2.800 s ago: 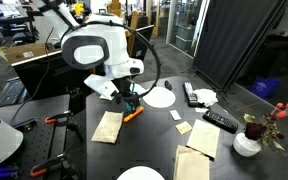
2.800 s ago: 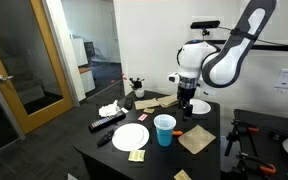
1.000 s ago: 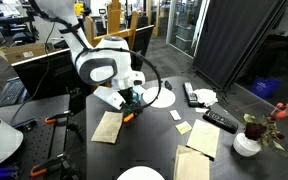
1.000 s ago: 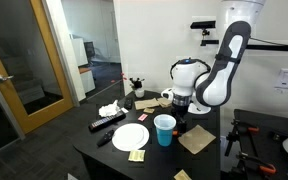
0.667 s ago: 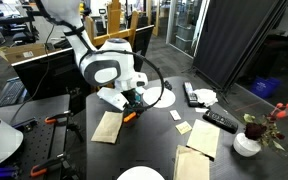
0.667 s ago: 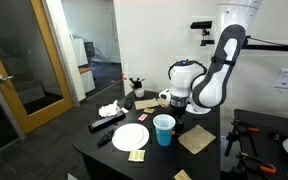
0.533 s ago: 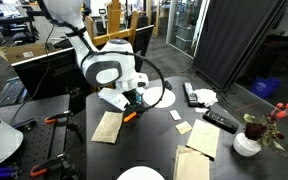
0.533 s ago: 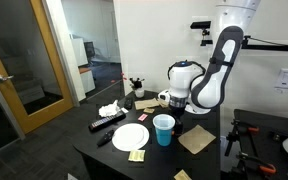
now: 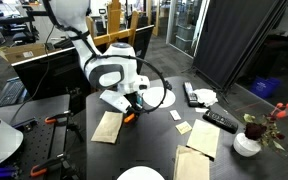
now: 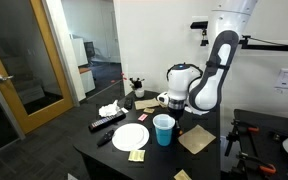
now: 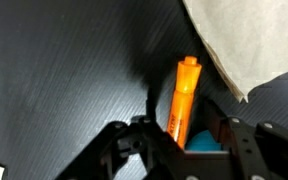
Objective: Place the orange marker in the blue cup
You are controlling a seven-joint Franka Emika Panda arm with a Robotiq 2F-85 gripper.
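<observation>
Logged gripper point(image 9: 132, 109) down low over the dark table point(image 9: 79, 135), close to the surface. Noted in wrist view: gripper point(image 11: 184, 138) partly open, one of the fingers point(image 11: 150, 132) on each side of the orange marker point(image 11: 182, 98), with slim gaps showing, so not clamped on it. Found the marker lying flat on the table, its far end pointing towards the edge of a pale napkin point(image 11: 249, 45). Saw, in an exterior view, the orange marker point(image 9: 130, 117) just beside a brown napkin point(image 9: 107, 126), right under the gripper. Found the blue cup point(image 10: 163, 129) upright nearer the table's front edge, just beside a white plate point(image 10: 130, 137), apart from the gripper point(image 10: 176, 112). Can just make out the marker in that view.
</observation>
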